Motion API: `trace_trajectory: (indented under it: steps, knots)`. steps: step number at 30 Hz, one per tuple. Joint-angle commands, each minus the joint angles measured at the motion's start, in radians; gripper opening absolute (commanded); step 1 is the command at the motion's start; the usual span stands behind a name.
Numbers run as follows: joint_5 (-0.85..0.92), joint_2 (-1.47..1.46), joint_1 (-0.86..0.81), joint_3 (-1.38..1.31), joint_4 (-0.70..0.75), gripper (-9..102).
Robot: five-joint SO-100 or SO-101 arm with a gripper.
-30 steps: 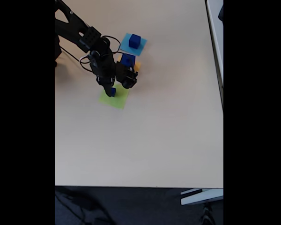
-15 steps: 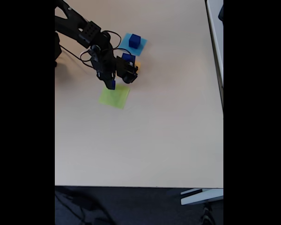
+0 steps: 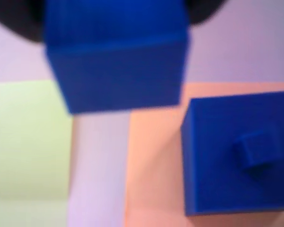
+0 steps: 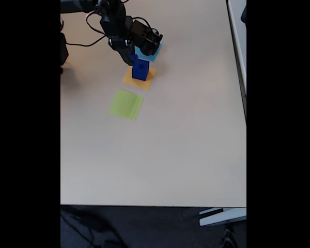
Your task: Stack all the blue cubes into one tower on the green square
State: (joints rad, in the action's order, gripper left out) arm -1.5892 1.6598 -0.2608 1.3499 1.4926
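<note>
While the black hand (image 4: 133,58) grips a small glossy dark blue cube (image 3: 116,61) above the orange-yellow paper square (image 4: 130,78) — beside a larger blue cube (image 4: 140,71) — the lime-green paper square (image 4: 126,104) lies bare on the tabletop (image 4: 186,144).

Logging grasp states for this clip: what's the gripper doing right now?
Gripper: shut on the small blue cube, carried above the orange square, beside the larger cube.
</note>
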Motion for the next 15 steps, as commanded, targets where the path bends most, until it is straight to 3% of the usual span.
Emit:
trace_trajectory:
  steps: [1,15]
  knots:
    - [-0.11,-0.003,0.078,-0.109,0.003,0]
    - [-0.368,-0.141,0.295,-0.206,-0.144,0]
